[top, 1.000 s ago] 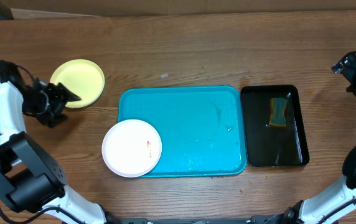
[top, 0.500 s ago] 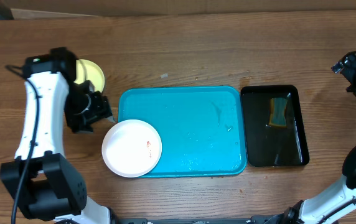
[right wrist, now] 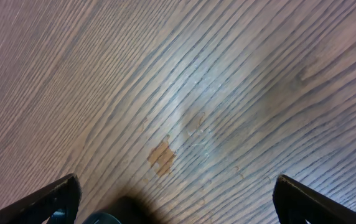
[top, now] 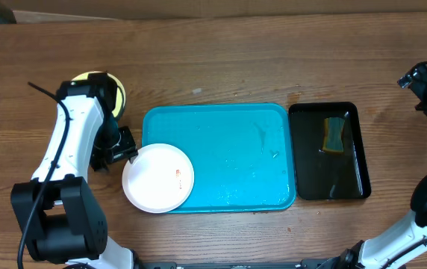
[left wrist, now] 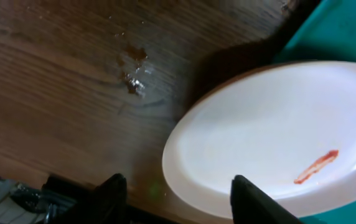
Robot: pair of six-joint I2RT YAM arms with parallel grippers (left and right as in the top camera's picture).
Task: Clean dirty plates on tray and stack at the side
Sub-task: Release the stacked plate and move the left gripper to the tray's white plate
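Plate [top: 157,178], white and round, sits on the lower left corner of the turquoise tray [top: 228,123], its left edge hanging out past the tray's rim over the wooden table [top: 221,60]. A short red smear [left wrist: 315,167] marks its face.

To the plate's left, just beside that overhanging edge, is the left gripper [top: 122,146]. Seen from the wrist, its jaws are parted to a middling width with nothing held; the plate's near rim lies straight ahead of them and slightly to the right. Being round, the plate has no long axis, so in my judgement any point on that free rim would serve for a grasp.

A lime-yellow plate [top: 120,93] lies on the table above the left gripper, off the tray and partly hidden by the left arm.

Far across the table, at its right edge, the right gripper [top: 426,86] hangs over bare wood with jaws spread wide and empty. The left arm is clearly the nearer one to the white plate.

Between the tray and the right arm sits a narrow black tray [top: 307,187] with a sponge [top: 335,133] in it.

No brand, label or readable writing appears anywhere.
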